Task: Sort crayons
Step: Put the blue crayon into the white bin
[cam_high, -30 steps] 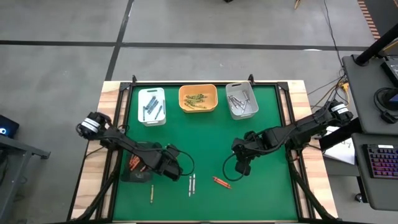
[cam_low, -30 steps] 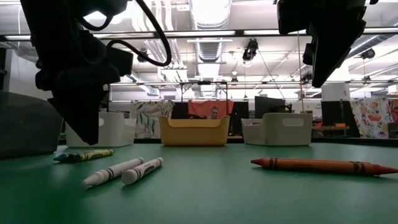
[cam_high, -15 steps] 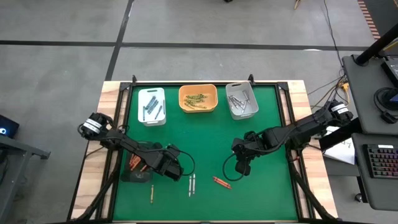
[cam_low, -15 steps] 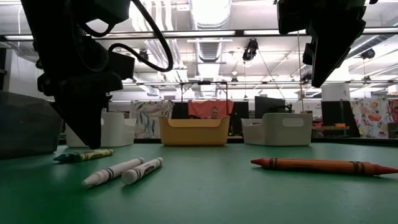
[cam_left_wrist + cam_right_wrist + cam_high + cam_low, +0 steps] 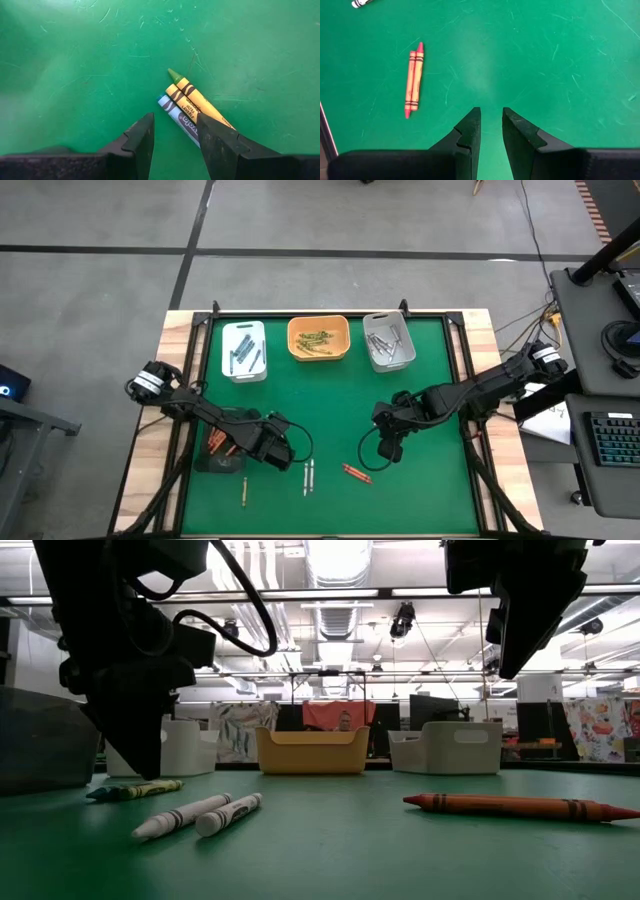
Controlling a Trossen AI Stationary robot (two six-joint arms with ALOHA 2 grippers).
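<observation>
left tool (image 5: 175,137) low (empty), beside crayons (image 5: 187,107)

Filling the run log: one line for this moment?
left gripper: open above blue and yellow crayons | right gripper: open, empty | red crayons: loose on mat

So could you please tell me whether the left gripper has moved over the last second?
Yes, slightly: in the low view the left gripper has come down toward the yellow-olive crayons, while the white tray behind stayed put.
</observation>
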